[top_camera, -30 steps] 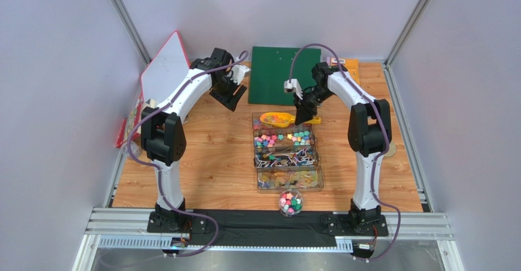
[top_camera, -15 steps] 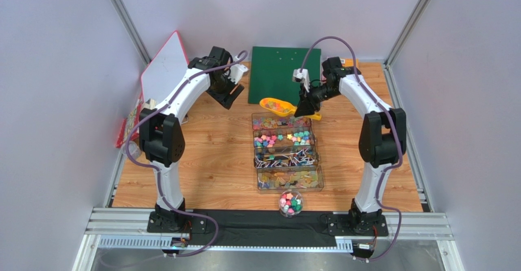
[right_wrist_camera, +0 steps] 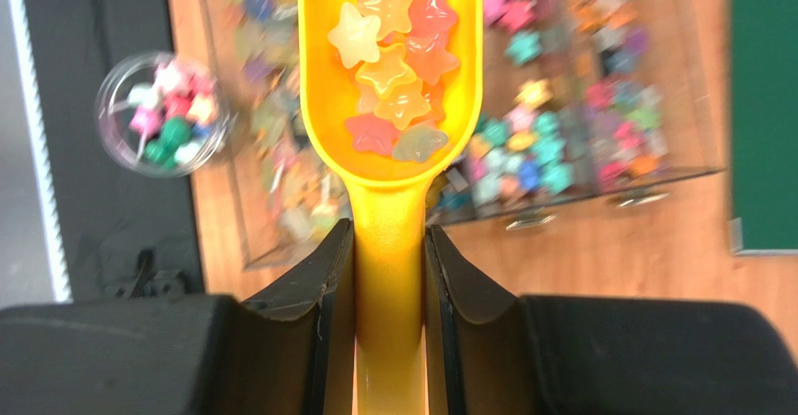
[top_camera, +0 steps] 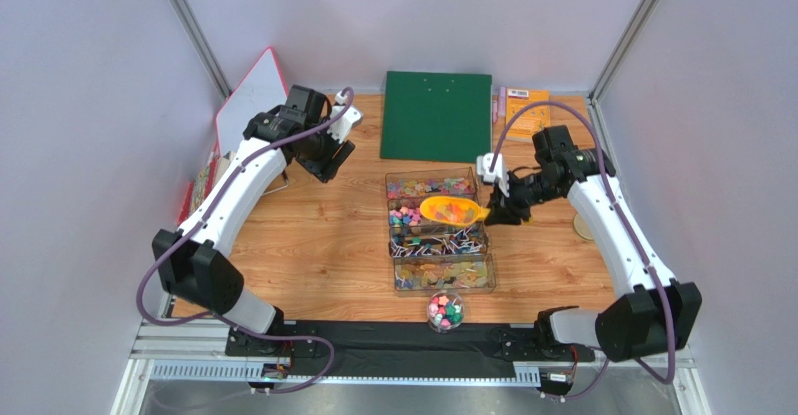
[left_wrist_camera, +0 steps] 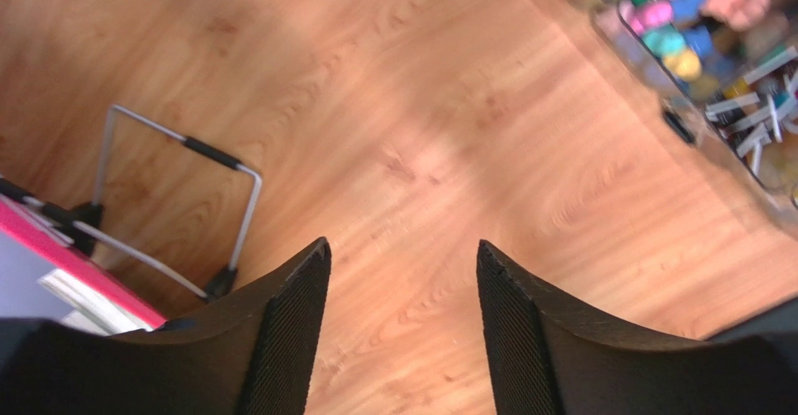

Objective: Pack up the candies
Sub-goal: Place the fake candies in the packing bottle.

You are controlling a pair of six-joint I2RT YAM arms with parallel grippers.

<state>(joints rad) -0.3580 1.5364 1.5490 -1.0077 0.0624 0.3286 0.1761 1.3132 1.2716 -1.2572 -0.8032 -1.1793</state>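
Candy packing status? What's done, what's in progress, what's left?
Done: the round jar holds some candies. In hand: the right gripper clamps the yellow scoop, loaded with star candies, over the organizer box. Left: carry it to the jar and tip it in. The left gripper is open, empty.

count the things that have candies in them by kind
yellow scoop: 1
clear divided box: 1
small round jar: 1
total: 3, each holding candies
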